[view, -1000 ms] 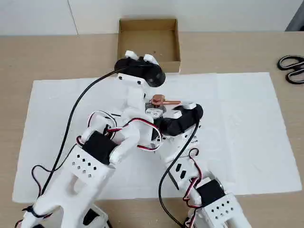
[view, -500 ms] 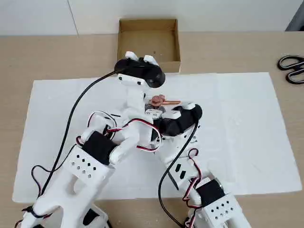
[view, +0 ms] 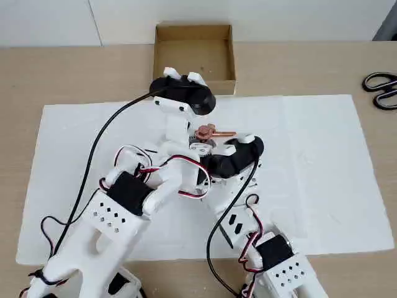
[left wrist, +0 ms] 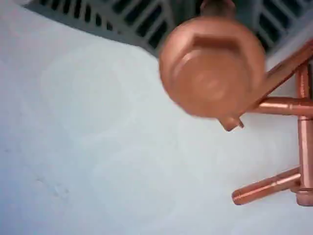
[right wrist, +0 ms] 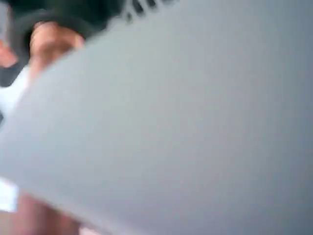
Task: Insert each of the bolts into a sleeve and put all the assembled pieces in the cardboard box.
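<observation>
The copper piece (view: 205, 131) has shifted slightly mid-worktop; the cardboard box (view: 192, 28) looks empty, and I cannot tell either pincer's grip.

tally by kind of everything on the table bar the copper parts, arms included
robot arms: 2
cardboard box: 1
white sheet: 1
scissors: 1
total: 5

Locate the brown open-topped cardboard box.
In the high view, the brown cardboard box sits on the far side of the wooden table, near the middle, just beyond the white paper sheet.
</observation>
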### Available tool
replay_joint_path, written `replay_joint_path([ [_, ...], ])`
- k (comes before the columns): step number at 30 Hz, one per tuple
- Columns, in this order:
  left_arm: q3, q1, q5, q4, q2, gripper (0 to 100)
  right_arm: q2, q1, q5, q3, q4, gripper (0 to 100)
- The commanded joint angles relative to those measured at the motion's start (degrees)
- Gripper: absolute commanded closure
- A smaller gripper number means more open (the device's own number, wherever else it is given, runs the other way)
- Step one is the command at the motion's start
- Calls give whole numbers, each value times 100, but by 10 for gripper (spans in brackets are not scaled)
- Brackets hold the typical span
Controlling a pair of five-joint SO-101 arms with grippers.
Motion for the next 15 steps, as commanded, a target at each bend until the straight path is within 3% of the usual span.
replay_joint_path([
  [1,-66,105,9,237,-202,915,-154,84,-53,-88,-110,994],
  [15,-66,62,18,229,-589,906,-154,84,-44,-88,-110,994],
])
